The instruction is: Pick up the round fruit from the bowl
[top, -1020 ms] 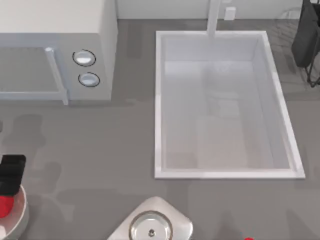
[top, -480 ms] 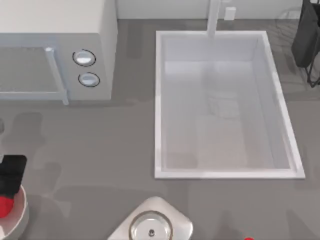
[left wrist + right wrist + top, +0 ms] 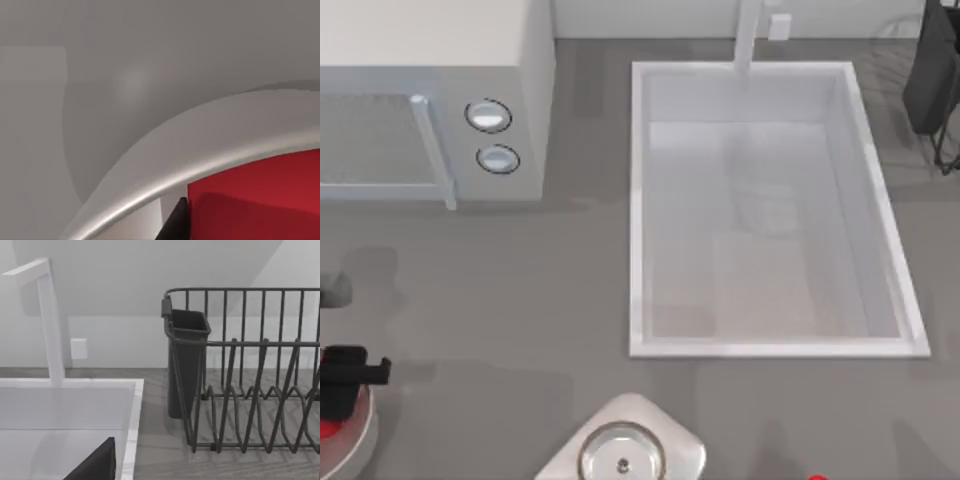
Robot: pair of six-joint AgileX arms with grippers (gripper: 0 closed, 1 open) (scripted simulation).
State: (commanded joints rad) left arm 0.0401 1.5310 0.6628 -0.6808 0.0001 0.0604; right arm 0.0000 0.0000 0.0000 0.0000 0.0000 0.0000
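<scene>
grey countertop [image 3: 520,300] spans the room, sink [image 3: 640,210] upper right. lower left, left gripper [image 3: 342,385] over the bowl [image 3: 360,440], round fruit [image 3: 328,430] beneath; grip unclear.

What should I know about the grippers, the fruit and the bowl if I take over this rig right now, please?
Left gripper: over the bowl at the table's front left edge, right above the red fruit; whether its fingers are open or shut cannot be told.
Right arm: parked at the far right by the dish rack.
Fruit: in the bowl, close against the rim in the left wrist view.
Done: the left arm has reached the bowl.
Left: confirm the grip on the fruit and lift it out of the bowl.
</scene>
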